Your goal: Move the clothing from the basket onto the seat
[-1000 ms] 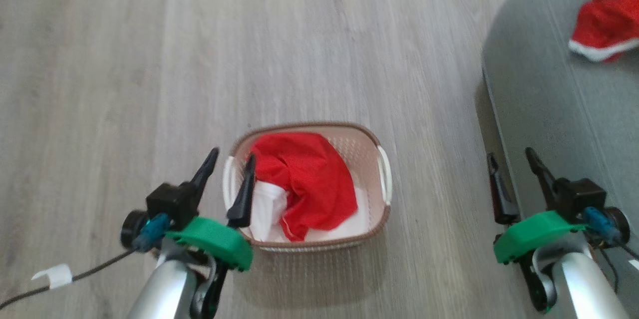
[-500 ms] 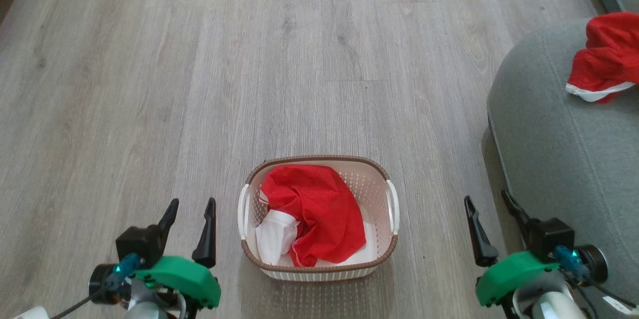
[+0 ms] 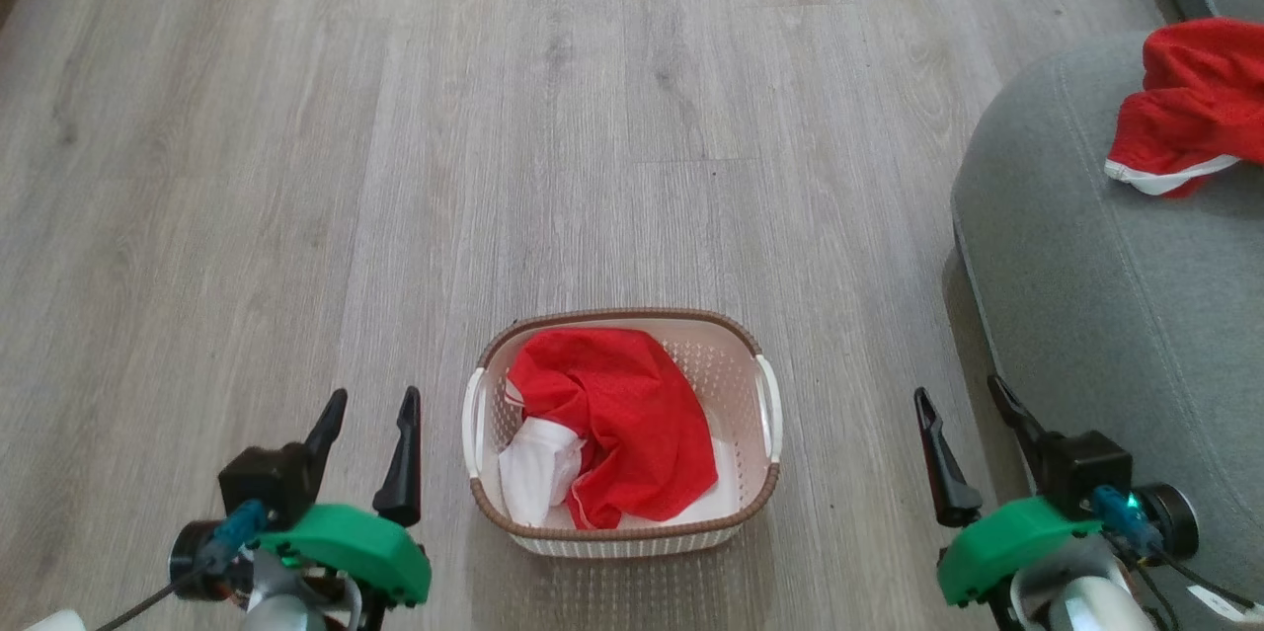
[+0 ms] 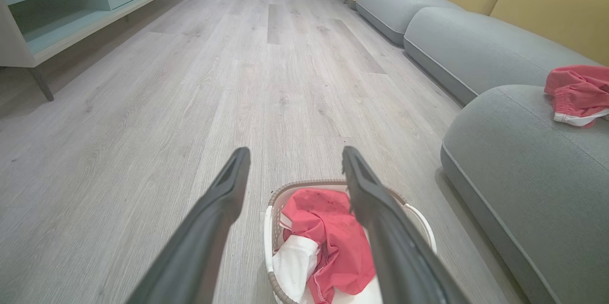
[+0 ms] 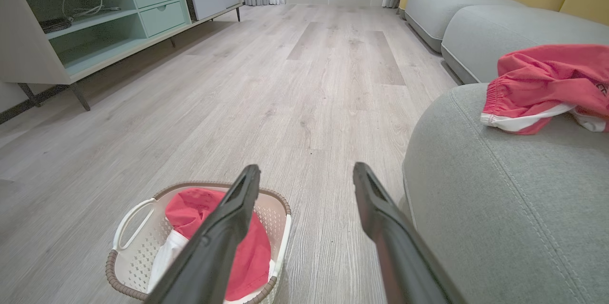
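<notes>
Jersey (image 3: 632, 414) in basket (image 3: 612, 316), both pincers wide and empty

Crumpled, the jersey lies inside the basket, red cloth uppermost with a white fold at its 8 o'clock side. The basket stands on the wood floor (image 3: 395, 167) at 6 o'clock in the head view, its white handles at 3 and 9 o'clock. The seat (image 3: 1086, 315) takes the 3 o'clock side of that view. Its rounded corner is near the basket but apart from it, with a strip of floor between. A second red garment (image 3: 1185, 108) with white trim lies on the seat at 2 o'clock, well apart from the basket.

The left pincer (image 3: 374, 396) hangs at 8 o'clock, just beside the basket's left handle without touching it. Its fingers are spread wide with nothing between them. The right pincer (image 3: 958, 389) hangs at 4 o'clock, close by the seat's edge, fingers equally wide and empty, pointing to 12 o'clock.

From the left wrist, the basket sits at 6 o'clock beneath the spread fingers, with the seat at 3 o'clock. From the right wrist, the basket is at 7 o'clock, the seat at 3 o'clock, and a pale green cabinet (image 5: 95, 23) at 10 o'clock across the floor.
</notes>
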Motion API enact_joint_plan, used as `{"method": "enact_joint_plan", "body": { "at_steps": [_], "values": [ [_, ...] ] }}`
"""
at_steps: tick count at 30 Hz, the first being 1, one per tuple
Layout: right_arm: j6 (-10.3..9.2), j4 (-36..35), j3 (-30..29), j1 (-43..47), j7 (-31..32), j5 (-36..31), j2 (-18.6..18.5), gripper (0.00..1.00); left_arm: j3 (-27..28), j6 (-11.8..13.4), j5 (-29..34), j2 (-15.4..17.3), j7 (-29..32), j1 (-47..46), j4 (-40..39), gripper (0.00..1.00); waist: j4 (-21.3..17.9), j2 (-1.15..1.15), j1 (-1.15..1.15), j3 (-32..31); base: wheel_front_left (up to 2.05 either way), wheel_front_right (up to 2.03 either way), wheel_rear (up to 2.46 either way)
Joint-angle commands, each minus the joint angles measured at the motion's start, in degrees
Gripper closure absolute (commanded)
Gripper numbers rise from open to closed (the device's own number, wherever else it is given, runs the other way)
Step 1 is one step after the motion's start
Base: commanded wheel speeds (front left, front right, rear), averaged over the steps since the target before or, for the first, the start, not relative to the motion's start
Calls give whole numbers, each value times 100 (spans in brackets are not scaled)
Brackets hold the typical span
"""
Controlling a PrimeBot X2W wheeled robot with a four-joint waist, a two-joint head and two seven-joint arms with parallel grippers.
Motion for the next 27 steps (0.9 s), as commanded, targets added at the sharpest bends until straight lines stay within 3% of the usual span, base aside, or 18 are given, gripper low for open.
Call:
{"method": "enact_joint_plan", "body": {
  "at_steps": [1,27],
  "values": [
    [-2,-199,104,-212,-54,-57,13,0,220,-11,94,4,-54,-142,-171,0,-7,0,1,0,0,0,0],
    [-2,-203,115,-253,-54,-68,18,0,112,80,-50,1,-55,-158,-167,0,-59,0,1,33,0,0,0]
  ]
}}
